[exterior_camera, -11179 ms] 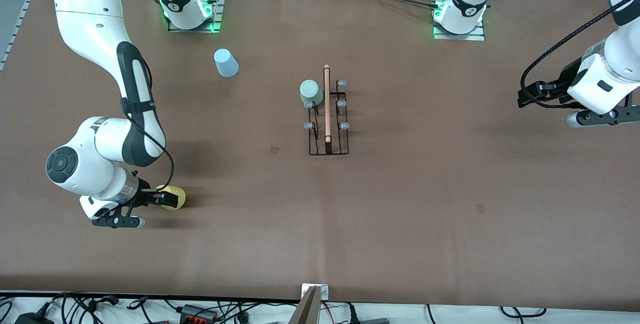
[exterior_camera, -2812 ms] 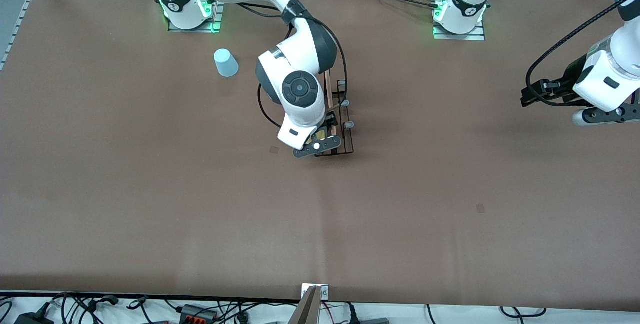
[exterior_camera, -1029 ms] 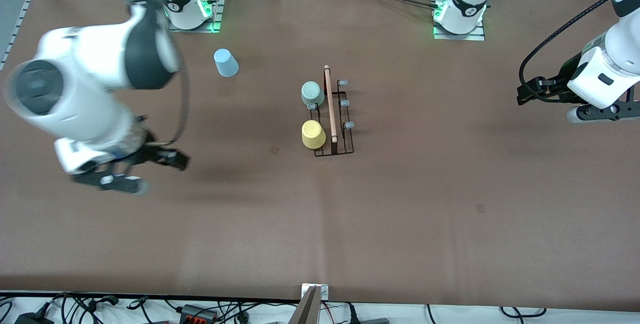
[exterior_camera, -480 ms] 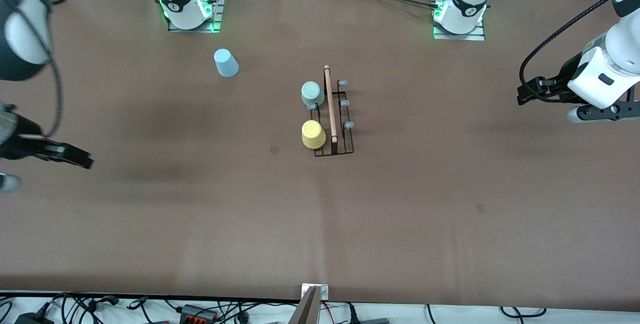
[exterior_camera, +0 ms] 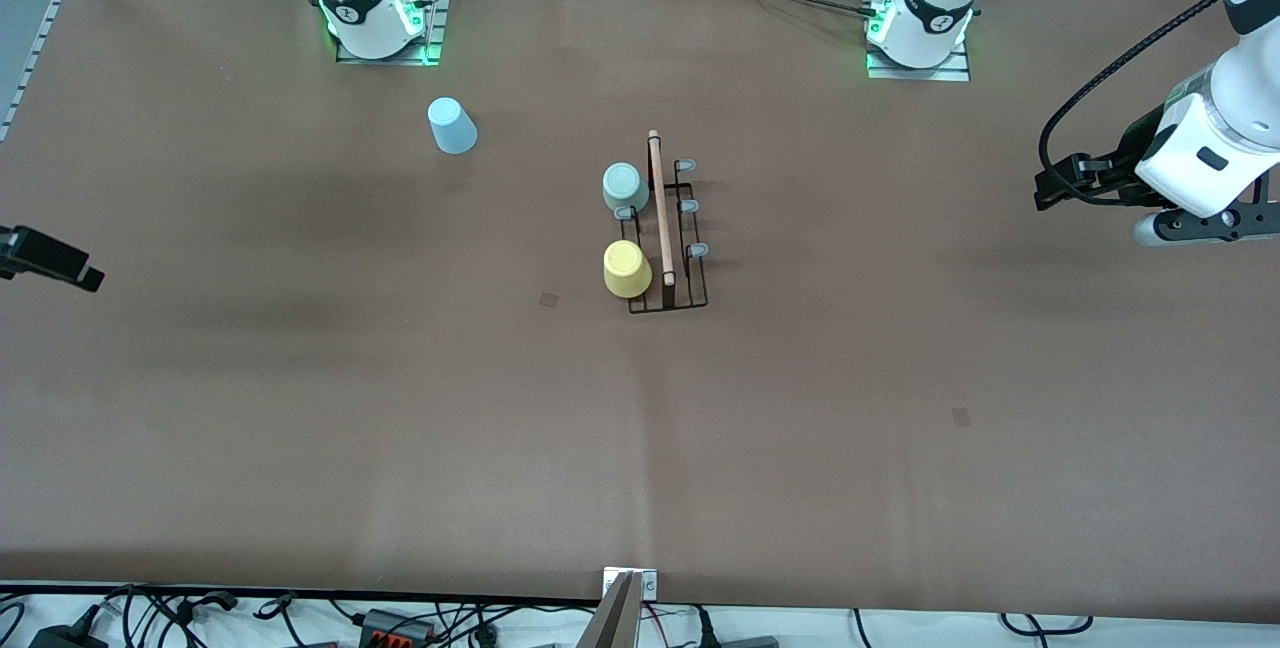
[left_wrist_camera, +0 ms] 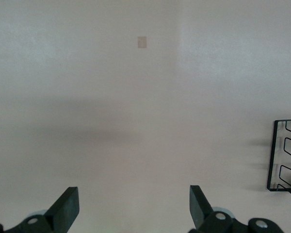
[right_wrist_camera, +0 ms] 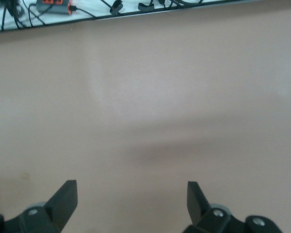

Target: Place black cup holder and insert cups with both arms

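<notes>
On the bench (exterior_camera: 900,448) we see the black cup holder (exterior_camera: 664,228) standing mid-table with the mint cup (exterior_camera: 623,187) and yellow cup (exterior_camera: 627,268) already on its prongs. The blue cup (exterior_camera: 452,125) sits apart, nearer the right arm's base, and we judge it the remaining job. Our right end effector (right_wrist_camera: 131,201) and left end effector (left_wrist_camera: 134,206) both gape, grasping nothing, each over its own bare end of the bench.
</notes>
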`<state>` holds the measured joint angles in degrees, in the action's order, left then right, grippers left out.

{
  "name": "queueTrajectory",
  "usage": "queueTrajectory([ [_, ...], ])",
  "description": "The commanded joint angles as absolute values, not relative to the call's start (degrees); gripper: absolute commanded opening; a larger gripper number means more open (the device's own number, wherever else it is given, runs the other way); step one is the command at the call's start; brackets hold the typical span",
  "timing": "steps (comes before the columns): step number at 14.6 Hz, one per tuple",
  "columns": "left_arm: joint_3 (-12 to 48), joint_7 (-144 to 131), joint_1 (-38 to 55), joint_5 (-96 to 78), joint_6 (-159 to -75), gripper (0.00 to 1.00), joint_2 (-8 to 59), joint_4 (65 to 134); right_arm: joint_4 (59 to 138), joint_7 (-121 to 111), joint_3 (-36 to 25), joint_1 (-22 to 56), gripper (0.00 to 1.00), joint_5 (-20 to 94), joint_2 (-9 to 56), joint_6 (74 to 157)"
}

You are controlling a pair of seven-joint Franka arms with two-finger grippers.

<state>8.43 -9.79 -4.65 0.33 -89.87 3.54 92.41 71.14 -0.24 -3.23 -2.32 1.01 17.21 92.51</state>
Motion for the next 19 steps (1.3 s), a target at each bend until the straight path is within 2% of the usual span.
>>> queueTrajectory([
  [1, 8.7, -9.2, -5.2, 0.5, -89.2, 1.0, 2.9, 92.4, 73.5, -3.4, -2.2, -3.0, 1.0, -1.5, 15.9, 92.1],
  [6, 8.6, -9.2, -5.4, 0.5, -89.4, 1.0, 3.0, 92.5, 76.8, 0.9, -3.0, -1.8, 1.0, -1.5, 13.4, 91.1],
  [12, 8.5, -9.1, -5.5, 0.7, -90.3, 1.0, 3.0, 92.6, 94.5, 1.0, -2.7, -1.7, 1.0, -1.2, 2.5, 98.7],
  [19, 8.3, -9.1, -5.5, 0.6, -90.1, 1.0, 3.0, 92.7, 95.2, 0.1, -2.6, -1.7, 1.0, -1.5, 0.8, 97.3],
])
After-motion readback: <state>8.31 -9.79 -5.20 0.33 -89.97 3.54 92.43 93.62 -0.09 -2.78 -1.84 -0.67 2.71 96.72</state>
